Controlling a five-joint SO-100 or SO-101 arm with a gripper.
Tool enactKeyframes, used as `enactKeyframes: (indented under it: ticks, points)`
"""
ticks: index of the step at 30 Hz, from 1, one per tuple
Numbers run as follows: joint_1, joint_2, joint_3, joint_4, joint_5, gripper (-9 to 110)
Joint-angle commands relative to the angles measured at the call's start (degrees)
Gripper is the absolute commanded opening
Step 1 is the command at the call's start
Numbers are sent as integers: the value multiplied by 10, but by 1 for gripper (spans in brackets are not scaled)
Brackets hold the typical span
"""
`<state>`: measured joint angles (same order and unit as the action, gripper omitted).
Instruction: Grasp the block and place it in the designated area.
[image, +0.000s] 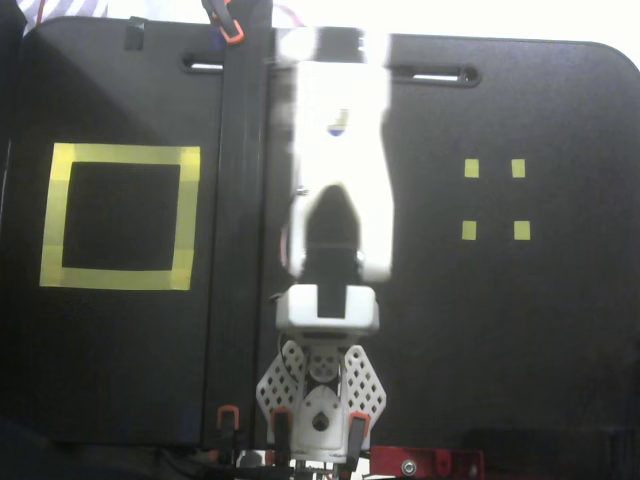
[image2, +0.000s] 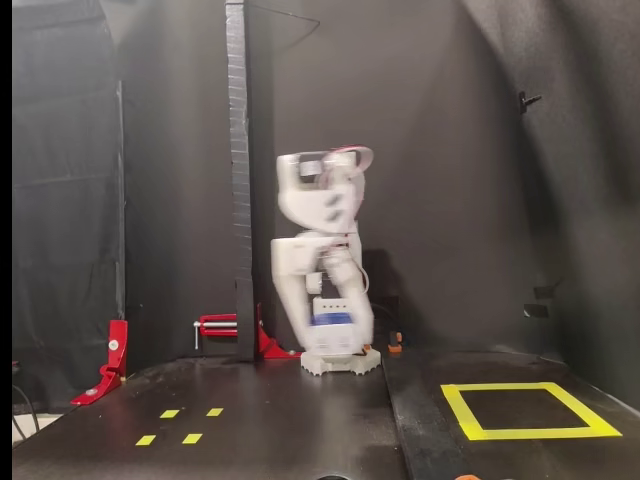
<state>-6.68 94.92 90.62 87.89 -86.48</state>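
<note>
Holding the block (image2: 331, 320) well above the desk (image2: 280, 420), the hand (image2: 333, 328) pinches it between its white fingers, seen blurred in a fixed view from the front. The block shows there as a small blue patch low on the arm (image2: 318, 215), in front of the arm's base (image2: 340, 362). In a fixed view from above the block itself cannot be made out; only a tiny dark speck shows on the washed-out white arm (image: 338, 150).

The designated area (image2: 525, 410), a square of wide yellow tape with a black inside, holds nothing; it lies on the desk at the right of the front view and at the left of the view from above (image: 120, 216), well apart from the hand. Four small yellow squares (image: 493, 199) sit on the opposite side of the desk, also bare.

The arm reaches out forward from its base, upper part raised and the hand hanging down. From above it points straight away from the base (image: 320, 398), just beside a dark bar lying flat on the desk. A red clamp (image2: 108, 362) stands at the desk's left edge in the front view.
</note>
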Motion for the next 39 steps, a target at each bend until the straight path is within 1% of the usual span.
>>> enactKeyframes:
  ticks: [1,17,24,29,39]
  points:
    - [-49,2,-4,-4,39,18]
    - [-312,-24,-4,-3,288,18]
    - [-399,-32,-4,-4,374,18]
    - [-429,-33,-4,5,403,18]
    - [-411,-51,-4,-11,397,18]
